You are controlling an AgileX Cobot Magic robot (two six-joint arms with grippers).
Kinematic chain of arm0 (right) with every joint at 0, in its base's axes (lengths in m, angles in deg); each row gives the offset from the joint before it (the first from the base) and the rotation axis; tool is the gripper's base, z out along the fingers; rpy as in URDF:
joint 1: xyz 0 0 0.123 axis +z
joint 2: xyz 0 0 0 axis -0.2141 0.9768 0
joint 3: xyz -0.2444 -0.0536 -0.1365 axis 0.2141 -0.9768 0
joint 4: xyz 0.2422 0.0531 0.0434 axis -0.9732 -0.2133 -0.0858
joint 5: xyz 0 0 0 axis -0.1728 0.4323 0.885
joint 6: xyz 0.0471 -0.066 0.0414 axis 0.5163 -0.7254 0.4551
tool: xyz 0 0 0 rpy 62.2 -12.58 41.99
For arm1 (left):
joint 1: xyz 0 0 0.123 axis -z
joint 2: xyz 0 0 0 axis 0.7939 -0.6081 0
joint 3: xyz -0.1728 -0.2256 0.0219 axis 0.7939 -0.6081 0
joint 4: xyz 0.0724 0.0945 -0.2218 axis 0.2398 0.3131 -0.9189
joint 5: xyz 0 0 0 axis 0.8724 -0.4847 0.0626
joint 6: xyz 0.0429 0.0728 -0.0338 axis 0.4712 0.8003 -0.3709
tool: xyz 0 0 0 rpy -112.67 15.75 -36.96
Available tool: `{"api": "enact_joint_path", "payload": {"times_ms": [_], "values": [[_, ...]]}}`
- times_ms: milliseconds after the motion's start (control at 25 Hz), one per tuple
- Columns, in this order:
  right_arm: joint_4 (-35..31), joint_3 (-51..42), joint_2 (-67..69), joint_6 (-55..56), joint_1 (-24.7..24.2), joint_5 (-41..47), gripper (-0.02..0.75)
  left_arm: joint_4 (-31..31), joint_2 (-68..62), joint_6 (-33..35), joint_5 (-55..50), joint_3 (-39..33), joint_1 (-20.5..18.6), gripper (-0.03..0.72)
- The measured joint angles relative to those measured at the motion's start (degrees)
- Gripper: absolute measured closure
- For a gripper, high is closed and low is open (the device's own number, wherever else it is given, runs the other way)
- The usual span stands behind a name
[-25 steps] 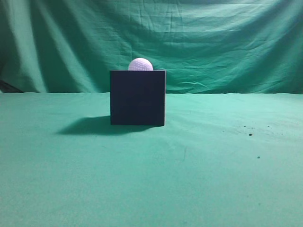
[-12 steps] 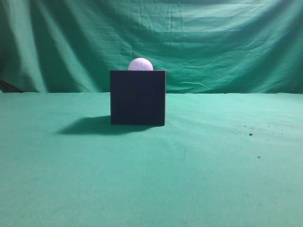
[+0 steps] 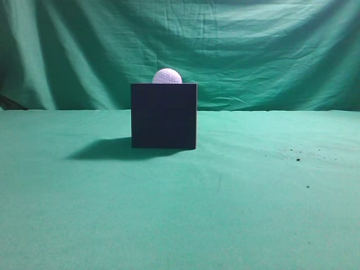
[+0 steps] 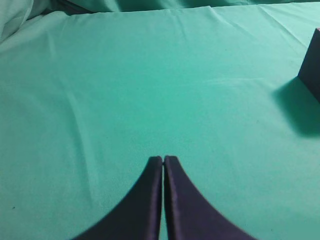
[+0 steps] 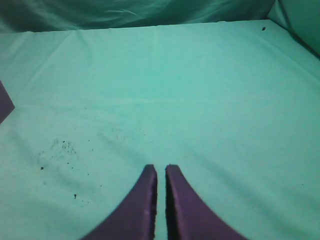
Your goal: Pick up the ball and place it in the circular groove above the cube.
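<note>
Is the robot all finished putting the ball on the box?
It looks finished. The ball sits on top of the cube. Nothing is in hand: the left gripper and right gripper are shut and empty, away from the cube. Nothing seems left to do.

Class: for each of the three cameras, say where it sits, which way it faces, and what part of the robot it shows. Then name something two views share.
Exterior view: high, above the table, facing the cube with the ball on top; no robot part shows.
Left wrist view: on the left arm, looking forward and down over the cloth; the left tool shows, tips together.
Right wrist view: on the right arm, looking forward and down; the right tool shows, tips nearly together.
Shared: the cube's edge shows at the right of the left wrist view.
</note>
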Motion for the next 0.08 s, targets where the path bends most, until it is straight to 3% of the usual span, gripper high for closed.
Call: {"api": "enact_joint_path", "payload": {"times_ms": [80], "values": [[0.0, 0.0, 0.0, 0.0, 0.0, 0.0, 0.738, 0.0, 0.0, 0.0, 0.0, 0.0, 0.0, 0.688]]}}
